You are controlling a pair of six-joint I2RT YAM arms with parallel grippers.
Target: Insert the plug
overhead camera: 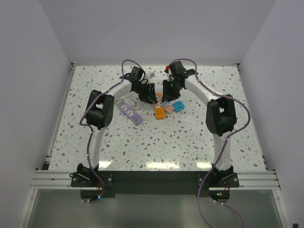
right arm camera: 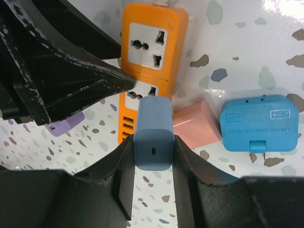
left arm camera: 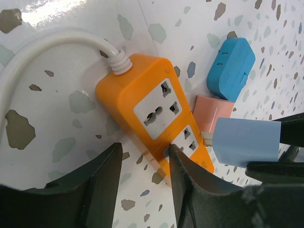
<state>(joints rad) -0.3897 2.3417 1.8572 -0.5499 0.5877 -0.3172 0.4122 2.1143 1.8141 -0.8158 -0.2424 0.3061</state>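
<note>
An orange power strip (left arm camera: 142, 102) with a white cable lies on the speckled table; it also shows in the right wrist view (right arm camera: 147, 47) and the top view (overhead camera: 159, 112). My right gripper (right arm camera: 153, 145) is shut on a light blue plug (right arm camera: 153, 133) and holds it over the strip's second socket. In the left wrist view the plug (left arm camera: 244, 142) has its prongs at that socket. My left gripper (left arm camera: 142, 164) is open. One of its fingers (left arm camera: 187, 166) is over the strip's top face, the other over bare table. Both grippers meet at the strip in the top view, the left (overhead camera: 149, 97) and the right (overhead camera: 168, 95).
A pink adapter (right arm camera: 197, 124) and a bright blue adapter (right arm camera: 259, 123) lie just right of the strip. A purple power strip (overhead camera: 130, 112) lies to its left. The left gripper's finger (right arm camera: 71, 80) crowds the strip's second socket.
</note>
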